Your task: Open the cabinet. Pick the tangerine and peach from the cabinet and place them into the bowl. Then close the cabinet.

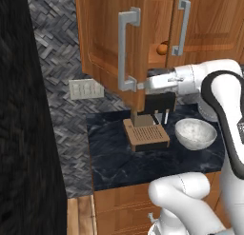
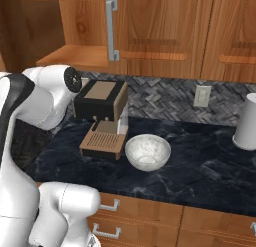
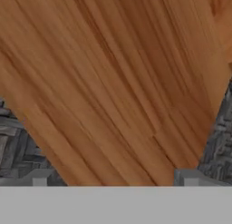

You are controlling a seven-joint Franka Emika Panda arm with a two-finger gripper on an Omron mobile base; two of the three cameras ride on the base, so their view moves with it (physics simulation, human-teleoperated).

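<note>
Pincer (image 1: 141,85) spread wide, holding nothing, right by the swung-out cabinet door (image 1: 107,44) (handle (image 1: 126,51) just beside it); tangerine (image 1: 162,48) waits behind, bowl (image 1: 195,132) parked below.

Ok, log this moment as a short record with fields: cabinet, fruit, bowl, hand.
cabinet: left door swung open, right door shut
tangerine: orange fruit on the shelf inside, seen in the gap between the doors
peach: not made out
bowl: empty, on the dark counter beside the coffee machine
hand: open, by the lower end of the open door's handle, holding nothing
</note>
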